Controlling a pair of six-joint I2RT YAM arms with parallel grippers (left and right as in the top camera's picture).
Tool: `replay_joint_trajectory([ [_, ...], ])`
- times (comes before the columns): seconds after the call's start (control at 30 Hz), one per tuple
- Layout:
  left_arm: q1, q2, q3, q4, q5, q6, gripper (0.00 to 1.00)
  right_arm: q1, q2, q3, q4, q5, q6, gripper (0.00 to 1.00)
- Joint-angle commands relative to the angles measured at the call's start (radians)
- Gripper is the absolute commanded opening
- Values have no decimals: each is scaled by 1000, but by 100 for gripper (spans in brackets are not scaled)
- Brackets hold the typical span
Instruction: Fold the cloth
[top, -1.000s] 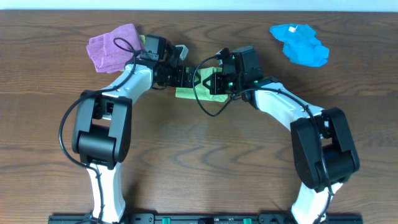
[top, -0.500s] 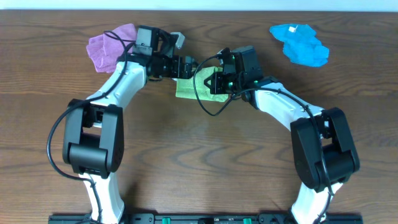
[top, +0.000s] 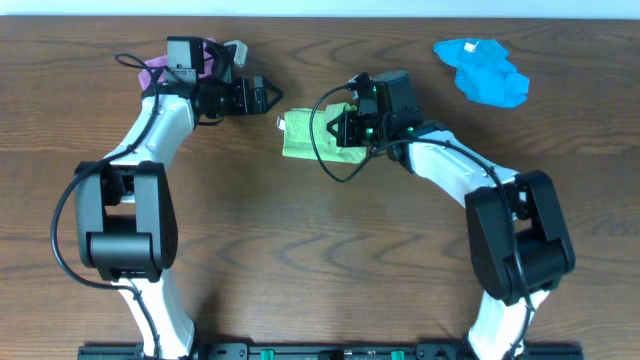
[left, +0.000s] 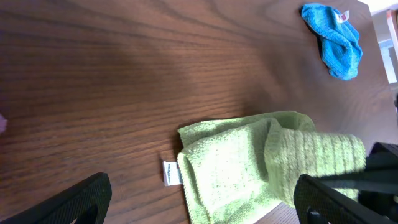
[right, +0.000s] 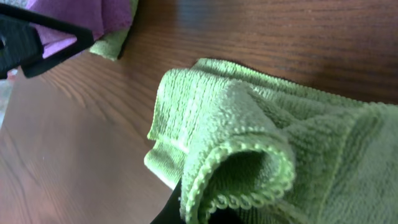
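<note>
**Right gripper pinches green cloth; left gripper open, off to the side**

Green cloth (top: 308, 136) lies mid-table (top: 320, 260), part folded into a thick, uneven bundle. Right gripper (top: 347, 128) sits over the cloth's right end. In the right wrist view a curled, hemmed edge of the cloth (right: 249, 149) is lifted up into the closed-down fingers. Only a dark bit of finger shows under the fold, at the bottom of the frame. The rest of the cloth lies flat on the wood, spreading left from that pinch.

In the left wrist view the raised end of the cloth (left: 249, 162) runs to the right gripper at the frame's right edge.

White tag (left: 171, 172) lies on the table, touching the cloth's left edge. Any print on it is too small to read.

Left gripper (top: 262, 97) is left of the cloth and further back, clear of it, touching nothing. Its fingers (left: 81, 199) are spread wide and hold nothing. Seen from its wrist camera, the cloth lies between and ahead of them.

Purple cloth (top: 150, 72) is far left, mostly under the left arm. It also shows in the top corner of the right wrist view.

Blue cloth (top: 483, 72) is far right, crumpled, well apart from the green one. It has a small white label (left: 342, 17) with red marks, not legible.
</note>
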Motion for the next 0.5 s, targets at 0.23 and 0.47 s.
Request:
replay_joint_trajectory([
  [0.23,-3,-12,23,4,21,23,95,34,66,90,2,5,29,2],
  [0.47,-3,-12,23,28,22,22,95,59,86,95,5,-2,26,2],
])
